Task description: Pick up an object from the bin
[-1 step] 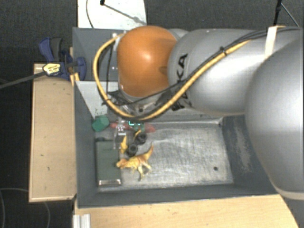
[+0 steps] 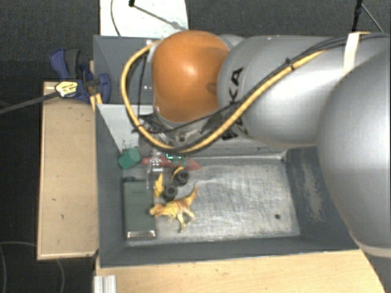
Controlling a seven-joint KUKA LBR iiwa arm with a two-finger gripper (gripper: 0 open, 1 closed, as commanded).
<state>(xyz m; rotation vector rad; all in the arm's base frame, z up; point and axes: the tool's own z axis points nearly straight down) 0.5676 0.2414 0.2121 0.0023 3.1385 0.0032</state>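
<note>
gripper (image 2: 161,168) is hanging low over the left end of the bin (image 2: 244,188), tucked under the orange wrist cover (image 2: 183,75); can't tell whether it's released or clenched, the cover is blocking that; nothing is visibly sitting in it; likely candidates are lying right under it: yellow toy dinosaur (image 2: 174,208) and two small black rings (image 2: 180,176), packed close together; grey-green flat block (image 2: 137,209) is lying just beside them, green round piece (image 2: 128,159) near the wall; risks I'm seeing: clamping two items at once, the dinosaur's thin limbs slipping out, or clipping the block or the left wall on descent
</note>
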